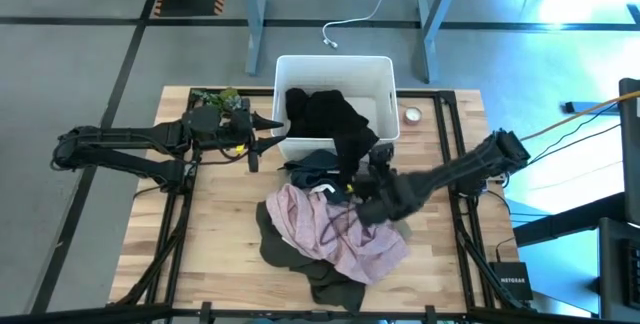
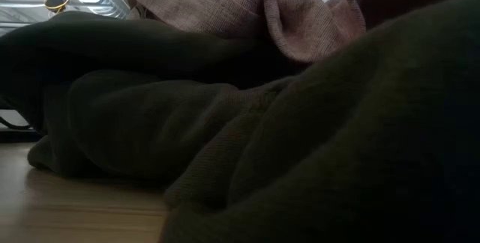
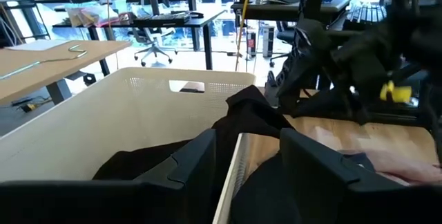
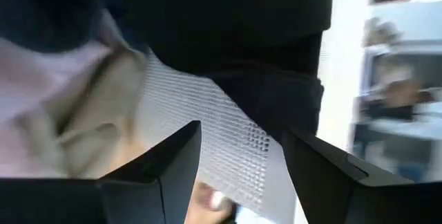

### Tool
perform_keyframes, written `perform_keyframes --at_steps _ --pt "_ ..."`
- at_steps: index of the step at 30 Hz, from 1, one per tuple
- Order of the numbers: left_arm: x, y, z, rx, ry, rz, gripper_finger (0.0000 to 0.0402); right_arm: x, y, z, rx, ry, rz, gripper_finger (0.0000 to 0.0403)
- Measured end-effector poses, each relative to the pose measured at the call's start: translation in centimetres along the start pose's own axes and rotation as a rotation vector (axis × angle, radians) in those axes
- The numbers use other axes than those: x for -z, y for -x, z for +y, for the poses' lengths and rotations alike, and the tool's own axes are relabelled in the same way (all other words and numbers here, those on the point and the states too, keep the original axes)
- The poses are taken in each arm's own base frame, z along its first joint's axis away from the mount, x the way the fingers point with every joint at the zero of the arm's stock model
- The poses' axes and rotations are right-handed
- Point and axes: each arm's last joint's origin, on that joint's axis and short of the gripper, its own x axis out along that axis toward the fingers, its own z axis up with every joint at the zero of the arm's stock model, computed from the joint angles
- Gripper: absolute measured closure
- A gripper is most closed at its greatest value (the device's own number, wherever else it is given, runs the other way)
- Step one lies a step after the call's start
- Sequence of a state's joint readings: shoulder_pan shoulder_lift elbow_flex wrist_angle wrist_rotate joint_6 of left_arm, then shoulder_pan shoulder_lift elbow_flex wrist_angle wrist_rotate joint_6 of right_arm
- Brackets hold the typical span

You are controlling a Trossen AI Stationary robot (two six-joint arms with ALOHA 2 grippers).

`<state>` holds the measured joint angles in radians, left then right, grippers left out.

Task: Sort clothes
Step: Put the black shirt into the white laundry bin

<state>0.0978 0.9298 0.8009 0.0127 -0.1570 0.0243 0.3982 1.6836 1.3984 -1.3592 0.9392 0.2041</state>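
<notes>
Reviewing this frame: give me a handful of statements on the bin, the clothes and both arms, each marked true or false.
1. A black garment hangs over the white bin's front wall. True.
2. The pink garment lies inside the bin. False: it is on the table, on top of a dark olive garment.
3. The left gripper has open jaws beside the bin's near left corner. True.
4. The right gripper is over the plant. False: it is near the pile, in front of the bin.
</notes>
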Motion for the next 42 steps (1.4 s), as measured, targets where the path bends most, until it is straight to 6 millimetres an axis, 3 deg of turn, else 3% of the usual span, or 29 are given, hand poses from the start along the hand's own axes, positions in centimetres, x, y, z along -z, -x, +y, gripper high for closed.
perform_keyframes --at_steps 3,7,13,17,22,27,30,33,36,42 --pt "-0.1 0.0 0.0 -0.004 -0.004 -0.008 0.0245 0.3 -0.4 2.1 0.141 0.045 -0.063 0.0183" --pt "-0.1 0.0 0.0 -0.004 -0.002 -0.008 0.0245 -0.3 -1.0 3.2 0.265 0.058 -0.141 0.0183" --pt "-0.1 0.0 0.0 -0.004 -0.001 -0.007 0.0245 -1.6 -3.3 3.2 0.156 -0.041 -0.169 0.0183" --pt "-0.1 0.0 0.0 -0.005 -0.001 -0.007 0.0245 -2.2 -3.5 2.5 0.242 -0.073 -0.177 0.0183" --pt "-0.1 0.0 0.0 -0.005 -0.001 -0.007 0.0245 -3.5 -2.2 -0.5 0.33 -0.183 -0.194 0.0183" --pt "0.0 0.0 0.0 -0.005 -0.001 -0.004 0.0245 -3.6 -1.8 -6.2 0.368 -0.34 -0.168 0.0183" --pt "0.0 0.0 0.0 -0.005 -0.002 0.005 0.0245 -3.2 -1.6 -9.3 0.288 -0.431 -0.189 0.0183" --pt "0.0 0.0 0.0 -0.005 -0.002 0.005 0.0245 -2.9 -0.5 -10.4 0.092 -0.417 -0.258 0.0183" --pt "0.1 0.0 0.0 -0.005 -0.003 0.007 0.0245 -2.4 0.9 -9.4 -0.062 -0.364 -0.27 0.0183" --pt "0.3 0.0 0.0 -0.003 -0.003 0.035 0.0245 -0.1 1.6 -4.6 -0.099 -0.301 -0.14 0.0183"
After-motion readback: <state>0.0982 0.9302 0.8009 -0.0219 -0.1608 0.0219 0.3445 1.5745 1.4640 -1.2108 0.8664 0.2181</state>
